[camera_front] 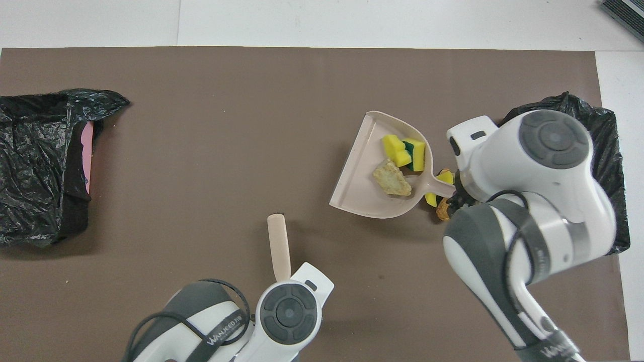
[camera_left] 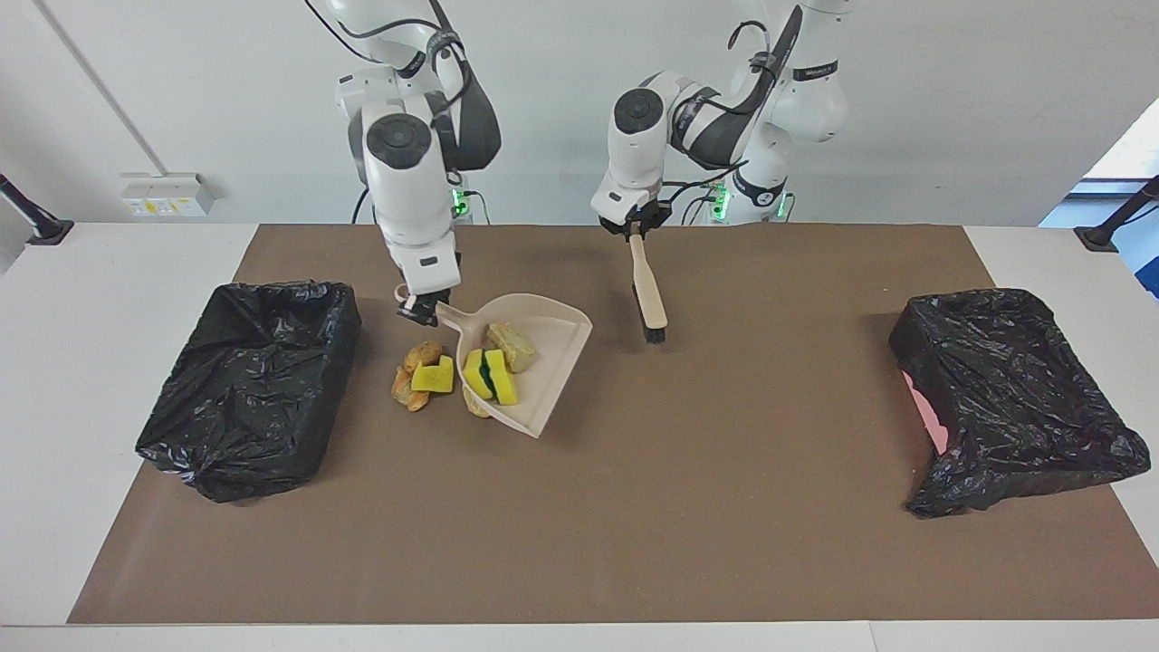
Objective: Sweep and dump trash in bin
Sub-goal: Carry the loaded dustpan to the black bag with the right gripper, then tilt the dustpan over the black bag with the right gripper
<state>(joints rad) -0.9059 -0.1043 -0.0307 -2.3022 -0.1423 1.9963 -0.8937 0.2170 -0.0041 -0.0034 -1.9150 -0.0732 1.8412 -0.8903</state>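
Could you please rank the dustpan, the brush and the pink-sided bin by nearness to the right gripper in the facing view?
1. Dustpan: handle held in the right gripper.
2. Brush: mid-table, hanging from the left gripper.
3. Pink-sided bin: left arm's end.

The beige dustpan (camera_left: 534,362) looks like smooth, matt plastic, as does the brush (camera_left: 647,288) handle above its dark bristles. Both bins wear crinkled, glossy black plastic bin liners (camera_left: 249,385), while the brown table mat (camera_left: 634,507) is flat and matt. The yellow sponge pieces (camera_left: 433,376) look porous, the tan lumps (camera_left: 512,344) rough and crusty.
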